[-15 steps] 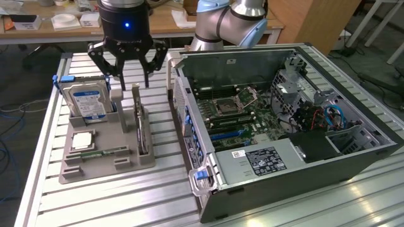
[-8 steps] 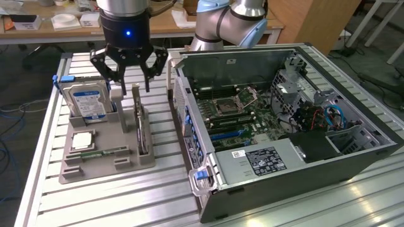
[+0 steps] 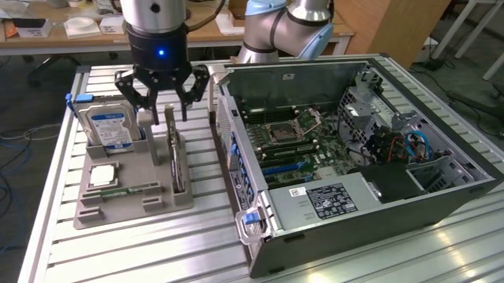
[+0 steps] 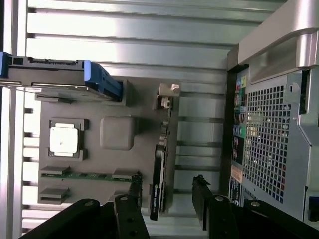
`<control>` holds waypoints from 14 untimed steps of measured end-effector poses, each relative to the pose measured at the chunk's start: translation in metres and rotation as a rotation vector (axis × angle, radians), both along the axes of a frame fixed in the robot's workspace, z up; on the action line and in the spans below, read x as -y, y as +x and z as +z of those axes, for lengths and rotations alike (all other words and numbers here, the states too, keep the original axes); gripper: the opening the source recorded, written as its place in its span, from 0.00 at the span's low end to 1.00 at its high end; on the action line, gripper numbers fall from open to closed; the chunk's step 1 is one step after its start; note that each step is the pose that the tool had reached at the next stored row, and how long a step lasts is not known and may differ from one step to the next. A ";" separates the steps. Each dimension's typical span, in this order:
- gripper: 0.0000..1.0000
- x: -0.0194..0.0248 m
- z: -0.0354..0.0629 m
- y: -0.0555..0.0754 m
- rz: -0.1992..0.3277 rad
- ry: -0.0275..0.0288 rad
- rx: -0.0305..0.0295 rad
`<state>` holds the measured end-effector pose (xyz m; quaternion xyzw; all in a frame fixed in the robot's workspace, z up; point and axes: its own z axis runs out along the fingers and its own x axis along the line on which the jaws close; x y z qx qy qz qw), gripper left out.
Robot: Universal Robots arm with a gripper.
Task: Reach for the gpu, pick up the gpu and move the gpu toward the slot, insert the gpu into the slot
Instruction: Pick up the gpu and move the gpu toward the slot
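Note:
The gpu (image 3: 172, 150) is a thin dark card standing on its edge in a grey holder (image 3: 130, 207) at the exterior view's left. My gripper (image 3: 164, 111) hangs open just above the card's far end, one finger on each side of it and nothing held. The wrist view looks down the card's edge: the gpu (image 4: 158, 179) runs between my two black fingertips (image 4: 135, 195), and its metal bracket (image 4: 166, 97) is at the far end. Blue slots (image 3: 285, 167) lie on the motherboard inside the open computer case (image 3: 354, 203).
In the same holder are a silver hard drive (image 3: 110, 127) with a blue-white label, a square processor (image 3: 102, 175) and a green memory stick (image 3: 126, 191). The case's perforated rear wall (image 4: 271, 144) stands close beside the holder. A slatted aluminium table (image 3: 157, 253) carries everything.

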<state>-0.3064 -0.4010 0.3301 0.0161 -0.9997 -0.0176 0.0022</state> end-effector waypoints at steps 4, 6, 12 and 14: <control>0.53 0.0054 -0.0071 -0.005 0.000 0.0001 0.0004; 0.53 0.0071 -0.0110 -0.006 -0.002 0.0002 0.0010; 0.53 0.0081 -0.0216 -0.006 -0.076 0.0000 0.0048; 0.53 0.0082 -0.0253 -0.006 -0.101 0.0000 0.0058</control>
